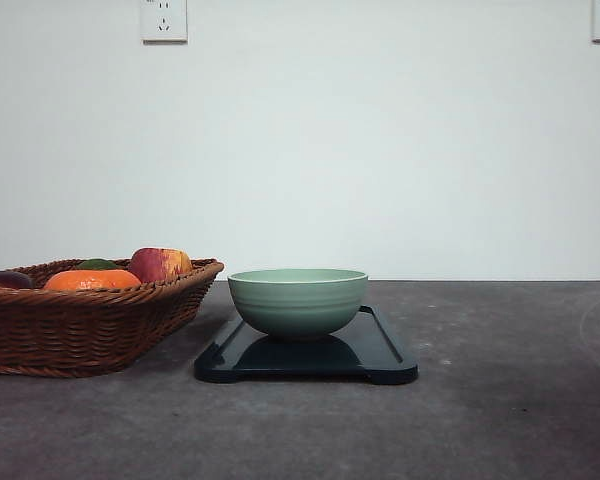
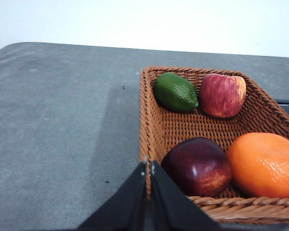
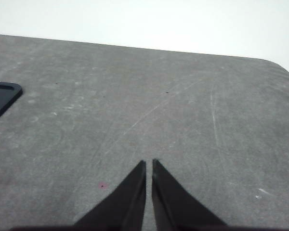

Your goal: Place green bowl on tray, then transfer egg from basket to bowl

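Front view: bowl [image 1: 298,300] sits on tray [image 1: 380,352], mid-tabletop. Basket [image 1: 90,325] just beside it toward the left edge; egg not made out among the fruit. Left tool [image 2: 148,167] nearer, over the basket rim, pressed together; right tool [image 3: 149,166] likewise, over bare tabletop.

The green bowl [image 1: 298,300] looks like smooth glazed ceramic with faint ridges, sitting on a glossy dark tray [image 1: 380,352] that reflects it. The basket [image 2: 171,126] is rough brown woven wicker; the table [image 3: 183,106] is matt grey, scuffed and scratched.
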`<state>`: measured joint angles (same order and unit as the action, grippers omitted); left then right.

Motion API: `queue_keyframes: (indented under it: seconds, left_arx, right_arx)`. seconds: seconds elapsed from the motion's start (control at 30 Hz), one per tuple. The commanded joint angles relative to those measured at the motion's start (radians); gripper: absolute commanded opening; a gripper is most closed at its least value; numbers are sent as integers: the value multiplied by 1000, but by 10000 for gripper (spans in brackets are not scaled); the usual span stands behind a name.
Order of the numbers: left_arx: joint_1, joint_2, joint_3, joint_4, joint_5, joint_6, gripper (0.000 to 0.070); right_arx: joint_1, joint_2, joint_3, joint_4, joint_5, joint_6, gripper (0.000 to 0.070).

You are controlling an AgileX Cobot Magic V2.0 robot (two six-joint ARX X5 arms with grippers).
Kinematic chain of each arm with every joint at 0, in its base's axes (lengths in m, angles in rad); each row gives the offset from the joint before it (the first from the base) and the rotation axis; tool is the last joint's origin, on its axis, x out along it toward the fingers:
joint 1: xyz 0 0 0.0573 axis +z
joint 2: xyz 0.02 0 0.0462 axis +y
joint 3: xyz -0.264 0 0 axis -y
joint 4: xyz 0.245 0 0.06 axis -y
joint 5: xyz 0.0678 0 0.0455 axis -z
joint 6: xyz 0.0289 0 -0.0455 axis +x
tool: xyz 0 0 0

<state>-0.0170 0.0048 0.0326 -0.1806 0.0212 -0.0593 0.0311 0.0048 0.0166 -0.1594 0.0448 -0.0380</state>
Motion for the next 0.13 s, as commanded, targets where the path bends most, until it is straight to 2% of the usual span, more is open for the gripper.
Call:
queue_keyframes:
  seconds: [0.0, 0.1]
  left_arx:
    - [1, -2, -19, -7, -3, 14, 0]
    - [1, -2, -19, -7, -3, 14, 0]
  right_arx:
    - [-1, -1, -5, 10, -2, 6, 15]
    - [-1, -1, -5, 10, -2, 6, 15]
